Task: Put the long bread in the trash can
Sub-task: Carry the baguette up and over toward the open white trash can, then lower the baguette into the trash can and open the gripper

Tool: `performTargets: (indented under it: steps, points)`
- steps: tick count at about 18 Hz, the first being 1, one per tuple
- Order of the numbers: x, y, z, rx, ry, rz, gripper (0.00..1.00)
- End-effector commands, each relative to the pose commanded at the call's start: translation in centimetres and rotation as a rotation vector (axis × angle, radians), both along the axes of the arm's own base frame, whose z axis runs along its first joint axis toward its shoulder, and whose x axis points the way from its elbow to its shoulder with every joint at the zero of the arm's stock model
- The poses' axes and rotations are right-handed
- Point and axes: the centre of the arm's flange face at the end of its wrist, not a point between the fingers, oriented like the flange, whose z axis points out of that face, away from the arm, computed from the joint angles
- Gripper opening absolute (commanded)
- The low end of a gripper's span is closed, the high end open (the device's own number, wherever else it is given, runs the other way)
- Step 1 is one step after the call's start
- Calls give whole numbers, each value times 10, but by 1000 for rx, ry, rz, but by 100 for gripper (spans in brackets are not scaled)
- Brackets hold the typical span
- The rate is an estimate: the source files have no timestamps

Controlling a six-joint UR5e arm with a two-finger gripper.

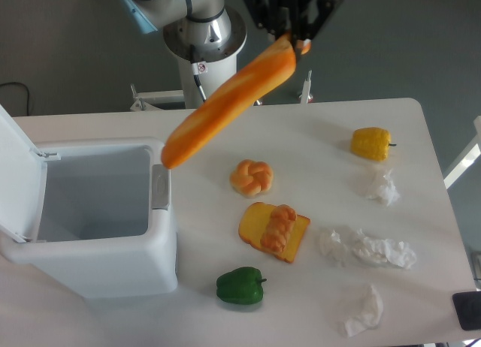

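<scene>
The table point(316, 137) fills most of the frame, white and bare-topped between its objects. At the left stands the trash can point(98, 276), its lid point(15, 174) swung up at the far left edge and its inside open to view. Behind it, upper centre, is the arm's base point(203, 39). The long bread point(229, 99) hangs in the air, slanting from upper centre down to the left, its lower tip just above the can's right rim near the grey latch point(159, 187). The gripper point(289, 31) at the top edge is clamped on the bread's upper end. Right of centre lie a bread slice point(274, 230) topped with a roll, a knotted bun point(252, 177) above it, a green pepper point(240, 285) below, a yellow pepper point(372, 143) at the right, and three crumpled tissues point(368, 249) down the right side.
</scene>
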Motion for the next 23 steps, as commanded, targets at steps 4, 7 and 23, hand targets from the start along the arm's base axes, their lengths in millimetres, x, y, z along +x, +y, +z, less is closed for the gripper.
performTargets:
  steps: [4, 7, 23]
  points:
    - [19, 20, -9, -10, -15, -30, 2]
    - [33, 42, -26, -47, -25, -52, 3]
    - [63, 96, -67, -98, -16, -110, 100]
